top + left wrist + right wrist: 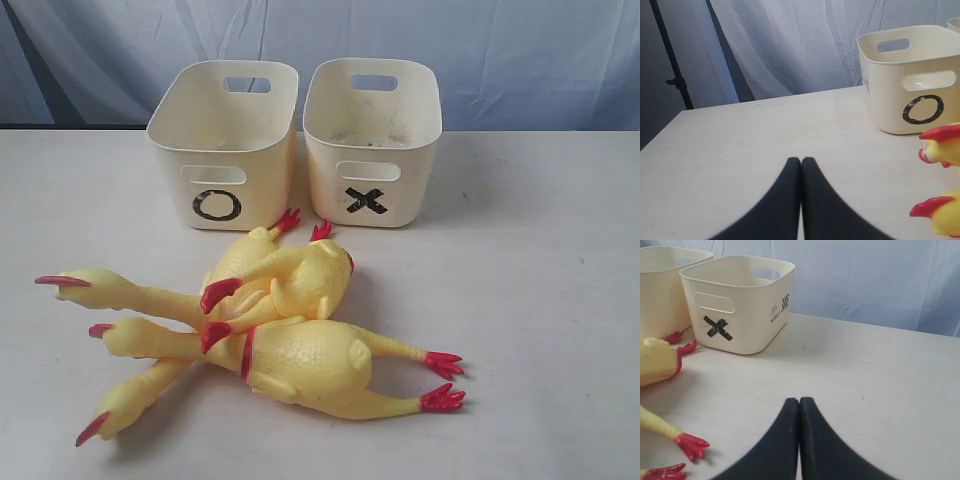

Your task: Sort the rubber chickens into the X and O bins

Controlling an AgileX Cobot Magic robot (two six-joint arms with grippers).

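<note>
Starting on the left: the left gripper (pixel 801 162) only shows in its own wrist view, two black fingers pressed flat together with nothing between them, above the table (pixel 740 140). That same view has the O bin (pixel 910 80) chopped off at the frame edge, and just two red beaks poke in, with the bodies out of shot.

In the exterior view the O bin sits at the back with the X bin (pixel 372 140) right beside it. We can't tell if they're touching. The rubber chickens (pixel 290 330) lie in a tangled heap on the table just in front of both bins, heads mostly left. They overlap so much we can't get a sure count. The front walls hide part of each bin's floor.

Over on the right, the right gripper (pixel 799 401) is likewise pinched together on nothing. Its view gets the X bin whole, the O bin clipped, and only chicken feet plus a bit of body.
</note>
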